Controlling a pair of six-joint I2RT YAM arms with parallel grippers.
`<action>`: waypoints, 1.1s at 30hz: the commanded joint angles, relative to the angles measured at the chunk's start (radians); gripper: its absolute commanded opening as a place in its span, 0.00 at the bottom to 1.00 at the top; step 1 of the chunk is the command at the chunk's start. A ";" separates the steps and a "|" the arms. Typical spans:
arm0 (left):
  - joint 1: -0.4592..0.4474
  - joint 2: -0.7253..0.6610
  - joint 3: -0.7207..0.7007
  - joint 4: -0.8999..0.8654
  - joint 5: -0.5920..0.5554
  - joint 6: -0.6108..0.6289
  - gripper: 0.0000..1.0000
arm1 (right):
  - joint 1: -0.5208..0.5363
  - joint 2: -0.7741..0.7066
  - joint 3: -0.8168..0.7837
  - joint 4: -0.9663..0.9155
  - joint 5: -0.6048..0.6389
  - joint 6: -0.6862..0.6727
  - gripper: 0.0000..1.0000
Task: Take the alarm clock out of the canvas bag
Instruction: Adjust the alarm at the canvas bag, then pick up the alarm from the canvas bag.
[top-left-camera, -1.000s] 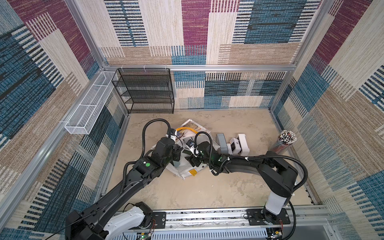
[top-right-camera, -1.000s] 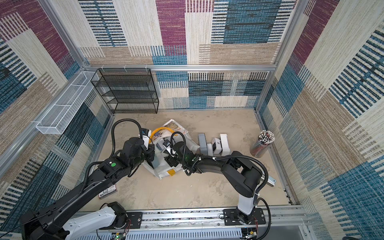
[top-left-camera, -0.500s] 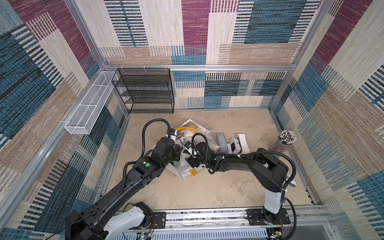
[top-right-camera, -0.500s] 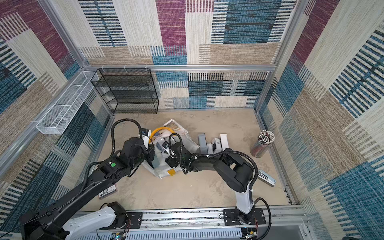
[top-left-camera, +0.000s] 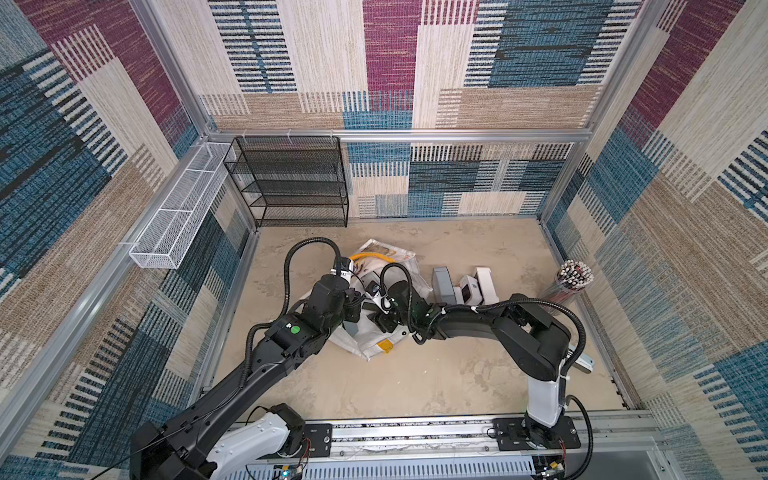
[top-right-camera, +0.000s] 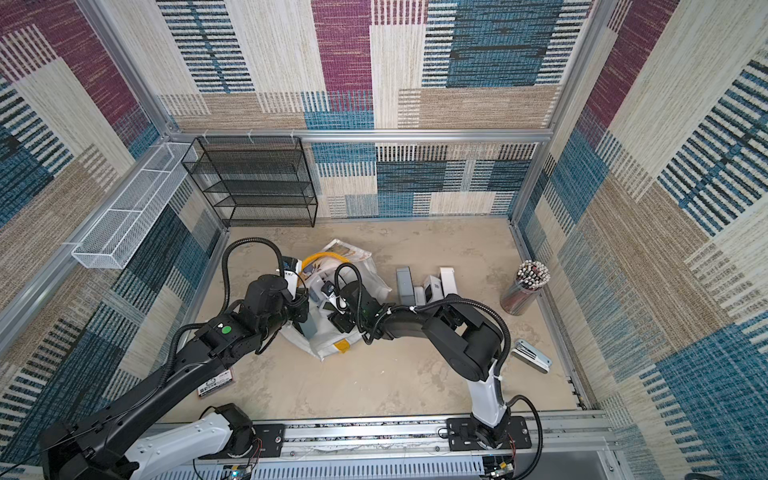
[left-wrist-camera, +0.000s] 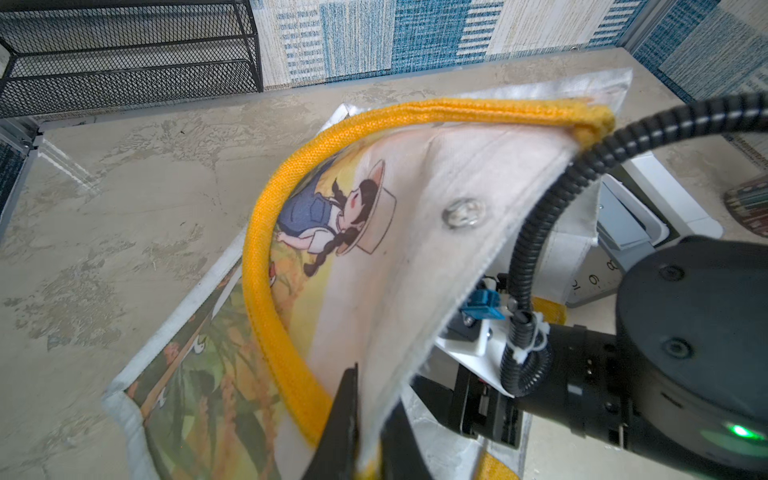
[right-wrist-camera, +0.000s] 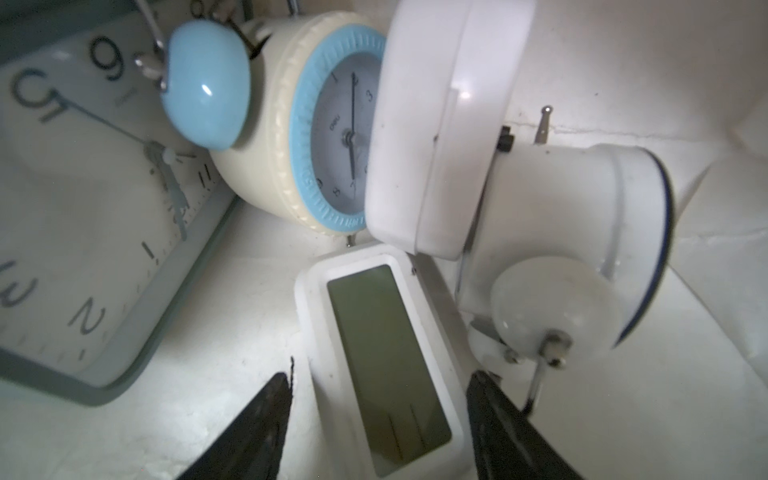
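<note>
Pinching the rim of the canvas bag (left-wrist-camera: 415, 257) beside its yellow handle (left-wrist-camera: 266, 266), the left fingers (left-wrist-camera: 345, 419) are clamped tight on the fabric, the bag's mouth raised off the desk (top-left-camera: 415, 374). Inside the bag, the right fingers (right-wrist-camera: 253, 432) stand wide, one on each side of the white digital alarm clock (right-wrist-camera: 386, 353), which lies face up on the bag's floor. Just beyond it lie a cream round clock (right-wrist-camera: 316, 137) with a blue ring, a square clock (right-wrist-camera: 83, 199) and a white bell clock (right-wrist-camera: 436, 124).
</note>
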 joint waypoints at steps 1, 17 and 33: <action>0.000 -0.004 0.000 0.013 -0.008 0.001 0.00 | 0.006 -0.013 0.001 -0.084 -0.068 -0.001 0.65; -0.001 0.001 0.000 0.013 -0.013 -0.008 0.00 | 0.010 -0.077 0.015 -0.132 -0.058 0.037 0.76; 0.000 0.000 0.003 0.010 -0.023 0.006 0.00 | 0.010 0.052 0.112 -0.186 -0.050 0.055 0.72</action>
